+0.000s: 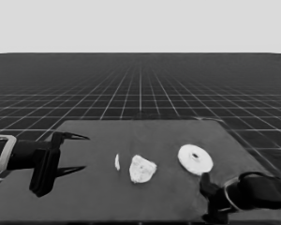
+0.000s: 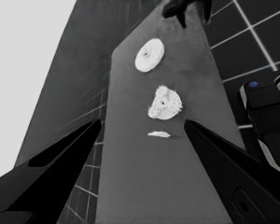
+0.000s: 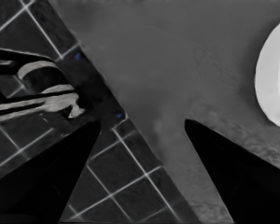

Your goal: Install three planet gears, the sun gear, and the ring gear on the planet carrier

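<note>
Gears on smaller round part (image 1: 142, 169), larger round part (image 1: 195, 159) beside

Both arms are black toward the tip. The left hand (image 1: 70, 152) carries two long, pointed black fingers (image 1: 77, 137). A pale grey band rings the left arm (image 1: 7, 152) farther back, and a thinner pale ring circles the right arm (image 1: 253, 192).
</note>
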`<state>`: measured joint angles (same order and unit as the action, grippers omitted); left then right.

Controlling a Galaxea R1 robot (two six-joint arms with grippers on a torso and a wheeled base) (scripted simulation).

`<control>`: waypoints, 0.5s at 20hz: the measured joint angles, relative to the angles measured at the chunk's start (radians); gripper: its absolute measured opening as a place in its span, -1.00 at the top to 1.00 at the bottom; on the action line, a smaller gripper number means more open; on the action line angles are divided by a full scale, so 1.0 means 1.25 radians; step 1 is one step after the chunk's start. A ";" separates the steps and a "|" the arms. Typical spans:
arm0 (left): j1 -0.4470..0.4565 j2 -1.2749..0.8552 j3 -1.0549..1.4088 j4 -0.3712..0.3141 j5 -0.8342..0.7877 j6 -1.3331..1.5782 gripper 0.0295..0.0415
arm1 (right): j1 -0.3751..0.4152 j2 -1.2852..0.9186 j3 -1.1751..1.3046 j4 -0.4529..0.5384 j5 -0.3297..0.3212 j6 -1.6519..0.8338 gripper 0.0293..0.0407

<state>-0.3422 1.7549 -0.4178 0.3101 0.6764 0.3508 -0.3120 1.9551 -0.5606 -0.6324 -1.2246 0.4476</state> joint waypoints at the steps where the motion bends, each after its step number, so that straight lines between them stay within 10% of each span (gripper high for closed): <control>1: 0.000 0.000 0.000 0.000 0.000 0.000 -0.49 | -0.015 -0.067 0.058 -0.021 0.015 -0.043 -0.63; 6: 0.000 0.000 0.000 0.000 0.000 0.000 -0.49 | -0.033 -0.151 0.134 -0.050 0.034 -0.101 -0.61; 7: 0.000 0.000 0.000 0.000 0.000 0.000 -0.49 | 0.233 -0.023 -0.100 0.315 -0.043 0.108 -0.81; 10: 0.000 0.000 0.000 0.000 0.000 0.000 -0.49 | 0.320 0.252 -0.690 0.438 -0.174 0.214 -0.65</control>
<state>-0.3422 1.7549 -0.4178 0.3101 0.6764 0.3508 0.0879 2.2707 -1.4230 -0.0846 -1.4423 0.7154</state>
